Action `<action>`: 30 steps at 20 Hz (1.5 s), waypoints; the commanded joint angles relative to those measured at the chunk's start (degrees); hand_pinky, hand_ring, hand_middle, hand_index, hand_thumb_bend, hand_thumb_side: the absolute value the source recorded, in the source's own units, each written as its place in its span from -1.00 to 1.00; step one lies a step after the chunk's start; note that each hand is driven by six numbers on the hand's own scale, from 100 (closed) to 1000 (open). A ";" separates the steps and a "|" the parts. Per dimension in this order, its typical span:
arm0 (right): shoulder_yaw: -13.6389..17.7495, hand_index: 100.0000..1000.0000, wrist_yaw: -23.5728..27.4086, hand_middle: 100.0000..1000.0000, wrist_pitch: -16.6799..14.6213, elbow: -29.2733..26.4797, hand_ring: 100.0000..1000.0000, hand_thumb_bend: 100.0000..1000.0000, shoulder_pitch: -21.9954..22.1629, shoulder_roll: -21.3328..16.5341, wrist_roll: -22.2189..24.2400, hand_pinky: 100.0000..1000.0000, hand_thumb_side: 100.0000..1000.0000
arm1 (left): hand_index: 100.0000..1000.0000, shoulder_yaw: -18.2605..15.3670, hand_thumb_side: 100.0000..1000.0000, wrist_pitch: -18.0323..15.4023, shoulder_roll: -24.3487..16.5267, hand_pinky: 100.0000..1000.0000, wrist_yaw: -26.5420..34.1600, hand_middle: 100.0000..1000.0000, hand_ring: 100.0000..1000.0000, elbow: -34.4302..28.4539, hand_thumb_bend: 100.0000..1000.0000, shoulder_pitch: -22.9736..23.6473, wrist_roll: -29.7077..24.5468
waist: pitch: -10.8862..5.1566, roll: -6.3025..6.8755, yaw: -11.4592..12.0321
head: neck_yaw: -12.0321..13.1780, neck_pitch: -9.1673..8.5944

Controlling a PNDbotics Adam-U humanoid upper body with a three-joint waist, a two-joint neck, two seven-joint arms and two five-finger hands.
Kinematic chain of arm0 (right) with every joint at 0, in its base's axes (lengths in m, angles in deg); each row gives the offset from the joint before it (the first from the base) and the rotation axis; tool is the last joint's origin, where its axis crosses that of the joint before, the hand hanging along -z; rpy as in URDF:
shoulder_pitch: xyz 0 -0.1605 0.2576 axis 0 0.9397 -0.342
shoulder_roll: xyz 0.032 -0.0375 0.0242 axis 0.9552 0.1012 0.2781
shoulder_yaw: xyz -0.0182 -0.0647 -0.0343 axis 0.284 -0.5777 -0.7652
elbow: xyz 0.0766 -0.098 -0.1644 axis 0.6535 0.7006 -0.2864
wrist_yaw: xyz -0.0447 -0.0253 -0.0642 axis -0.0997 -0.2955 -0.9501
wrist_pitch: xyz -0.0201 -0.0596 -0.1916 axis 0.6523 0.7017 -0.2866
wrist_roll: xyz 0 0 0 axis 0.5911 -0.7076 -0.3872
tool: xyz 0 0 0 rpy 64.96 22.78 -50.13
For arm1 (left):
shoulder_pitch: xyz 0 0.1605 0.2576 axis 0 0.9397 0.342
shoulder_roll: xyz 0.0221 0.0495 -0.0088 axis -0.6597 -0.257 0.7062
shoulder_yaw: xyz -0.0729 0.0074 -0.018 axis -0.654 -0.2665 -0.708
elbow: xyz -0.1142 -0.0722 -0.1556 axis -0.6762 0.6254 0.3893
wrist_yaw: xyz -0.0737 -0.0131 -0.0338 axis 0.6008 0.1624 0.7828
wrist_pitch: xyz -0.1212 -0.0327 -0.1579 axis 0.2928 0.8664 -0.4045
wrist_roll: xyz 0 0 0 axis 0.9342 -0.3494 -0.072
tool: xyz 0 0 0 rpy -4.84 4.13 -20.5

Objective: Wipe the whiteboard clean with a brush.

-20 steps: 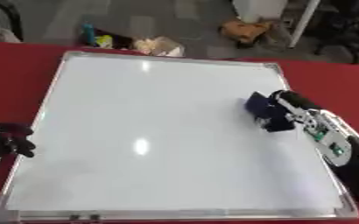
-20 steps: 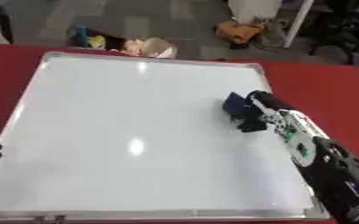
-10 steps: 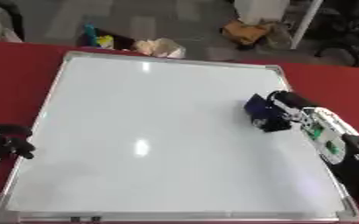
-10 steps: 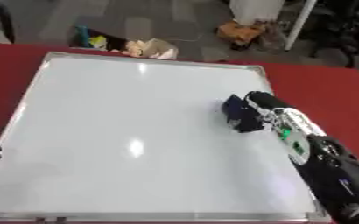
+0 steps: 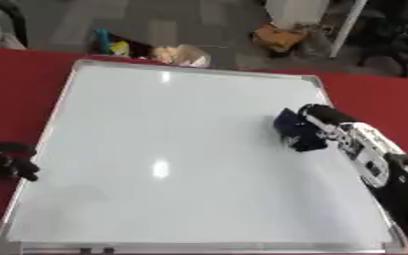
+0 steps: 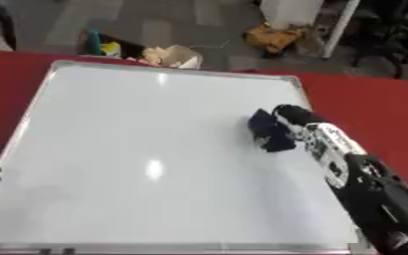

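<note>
Right hand (image 5: 322, 121) grips brush (image 5: 294, 130) on whiteboard (image 5: 172, 149) (right half).

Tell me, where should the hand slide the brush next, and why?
Probably left, toward the middle of the board. The right hand holds the dark brush against the board near its right edge, so most of the surface lies to its left. I can't make out any marks on the white, so a full sweep across seems the safest next stroke.
</note>
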 commanded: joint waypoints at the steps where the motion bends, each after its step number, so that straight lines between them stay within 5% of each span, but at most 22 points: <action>1: -2.40 0.17 1.48 0.16 -1.04 -0.32 0.31 -1.00 0.31 1.87 1.06 0.61 0.08 | 0.29 0.06 1.00 -0.06 -1.00 0.00 -0.13 0.14 0.02 -1.06 0.47 -0.79 -0.18 | -0.26 0.63 0.10 | -0.30 -0.37; 16: -5.54 0.17 2.10 0.15 -2.70 -4.97 0.30 -1.00 0.83 2.59 2.92 0.61 0.07 | 0.29 0.06 1.00 -0.06 -0.86 0.00 0.01 0.15 0.02 -1.05 0.46 -0.70 -0.21 | -0.42 0.92 -0.41 | -0.57 -0.29; 30: -1.08 0.17 -6.01 0.14 5.27 2.51 0.29 -1.00 0.70 2.08 -1.87 0.66 -0.06 | 0.29 0.00 1.00 -0.07 -1.00 0.00 -0.05 0.15 0.02 -1.01 0.46 -0.49 -0.17 | -0.46 0.98 -0.92 | -0.70 -0.42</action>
